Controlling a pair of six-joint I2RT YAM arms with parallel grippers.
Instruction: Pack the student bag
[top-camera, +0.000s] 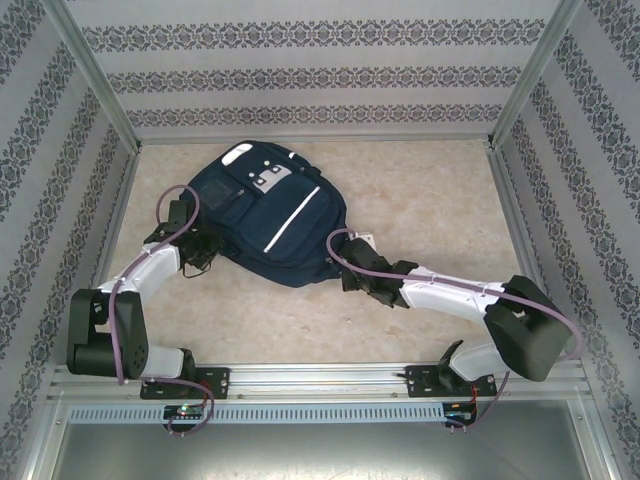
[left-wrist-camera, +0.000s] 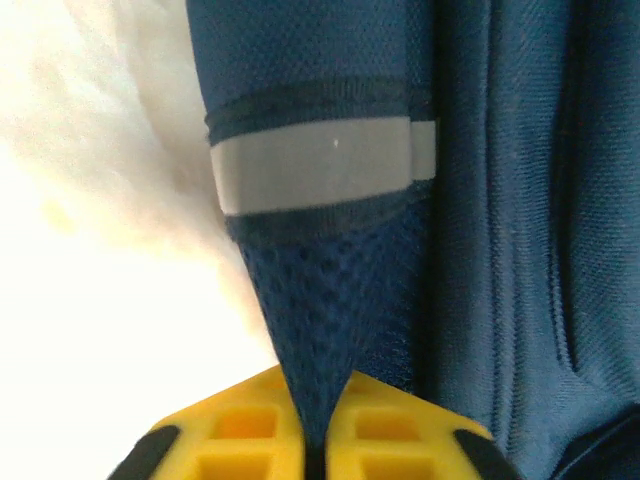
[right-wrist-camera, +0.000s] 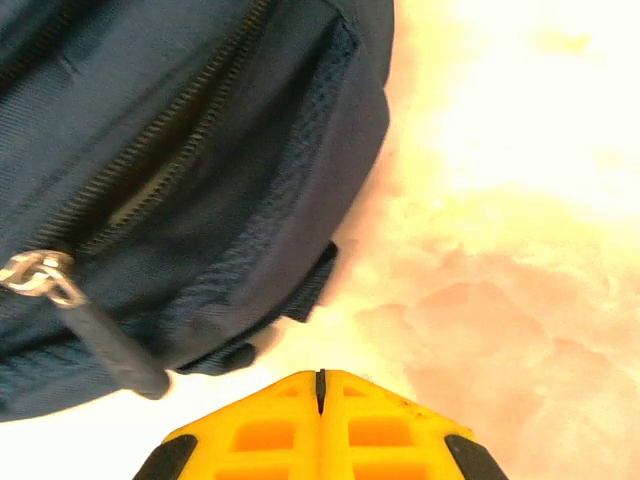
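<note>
Yellow and close up, the left gripper (left-wrist-camera: 318, 400) is squeezed almost shut on a mesh strap (left-wrist-camera: 330, 290) of the student bag (top-camera: 265, 215), likely to hold it steady. The right gripper (right-wrist-camera: 321, 378) is shut tight on nothing, near the zip pull (right-wrist-camera: 40, 275), maybe to grab it next. Farther back, the bag lies flat on the table (top-camera: 430, 200), left of the middle.
</note>
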